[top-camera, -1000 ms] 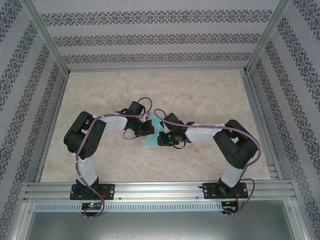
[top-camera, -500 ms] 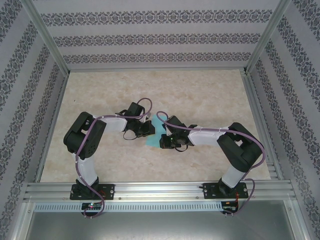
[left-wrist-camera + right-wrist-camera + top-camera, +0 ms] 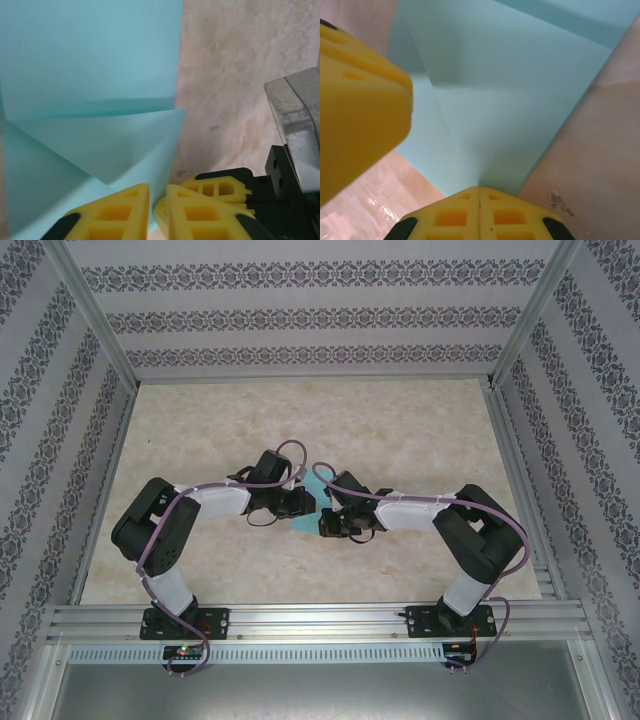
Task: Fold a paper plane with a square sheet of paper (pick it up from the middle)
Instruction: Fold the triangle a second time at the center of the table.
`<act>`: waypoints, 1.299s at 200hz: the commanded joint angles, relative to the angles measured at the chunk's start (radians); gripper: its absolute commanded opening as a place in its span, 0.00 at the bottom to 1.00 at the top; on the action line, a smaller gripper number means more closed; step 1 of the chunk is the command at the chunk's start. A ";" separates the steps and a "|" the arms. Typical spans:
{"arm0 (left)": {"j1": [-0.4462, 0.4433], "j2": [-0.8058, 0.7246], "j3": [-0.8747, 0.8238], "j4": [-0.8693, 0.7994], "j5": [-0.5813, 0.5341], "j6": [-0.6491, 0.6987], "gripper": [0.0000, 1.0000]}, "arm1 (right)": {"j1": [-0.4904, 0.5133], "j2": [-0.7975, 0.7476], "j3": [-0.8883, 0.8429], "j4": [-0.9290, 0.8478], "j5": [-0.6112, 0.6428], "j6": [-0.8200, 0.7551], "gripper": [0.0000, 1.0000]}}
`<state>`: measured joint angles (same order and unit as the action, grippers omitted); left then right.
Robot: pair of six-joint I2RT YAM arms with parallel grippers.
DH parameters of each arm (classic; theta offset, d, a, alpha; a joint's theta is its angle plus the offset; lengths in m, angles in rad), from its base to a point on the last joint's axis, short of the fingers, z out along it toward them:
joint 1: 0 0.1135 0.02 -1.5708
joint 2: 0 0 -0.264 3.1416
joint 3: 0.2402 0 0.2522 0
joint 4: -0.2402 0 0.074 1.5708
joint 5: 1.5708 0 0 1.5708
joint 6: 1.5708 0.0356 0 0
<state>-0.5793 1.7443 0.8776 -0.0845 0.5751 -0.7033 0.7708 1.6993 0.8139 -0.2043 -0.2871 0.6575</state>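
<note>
Currently I see the right gripper (image 3: 479, 191) clenched on the part-folded square sheet of paper (image 3: 510, 100) at the tabletop (image 3: 400, 430) centre; the left gripper (image 3: 157, 199), jaws slightly parted, sits at its left side.

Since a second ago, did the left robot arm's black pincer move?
Yes. The left pincer slid slightly right and rose a little.

Marbled beige tabletop (image 3: 400, 430), patterned wallpaper walls (image 3: 300, 315), aluminium frame rail (image 3: 320, 620) along near edge.
</note>
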 commanded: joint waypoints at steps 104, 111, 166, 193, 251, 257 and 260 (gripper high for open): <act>-0.056 0.100 -0.030 0.058 -0.046 -0.005 0.07 | 0.022 0.067 -0.012 -0.124 0.057 -0.003 0.05; -0.056 0.101 -0.032 0.055 -0.059 0.004 0.07 | 0.024 0.073 -0.012 -0.133 0.061 -0.004 0.05; -0.020 0.093 -0.016 0.012 -0.139 0.063 0.07 | 0.035 0.116 -0.021 -0.238 0.126 -0.033 0.05; 0.009 0.104 0.007 0.003 -0.144 0.084 0.07 | 0.036 0.136 -0.045 -0.253 0.138 -0.040 0.05; 0.085 0.140 0.044 -0.008 -0.137 0.113 0.07 | 0.039 0.156 -0.065 -0.248 0.140 -0.039 0.05; 0.092 0.143 0.047 -0.008 -0.136 0.115 0.07 | 0.039 0.157 -0.065 -0.248 0.140 -0.039 0.05; 0.095 0.145 0.050 -0.008 -0.136 0.116 0.07 | 0.039 0.158 -0.065 -0.248 0.140 -0.039 0.05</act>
<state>-0.5606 1.8481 0.9047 -0.0738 0.5690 -0.6327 0.7856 1.7290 0.8444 -0.2642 -0.2520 0.6342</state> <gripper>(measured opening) 0.073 0.050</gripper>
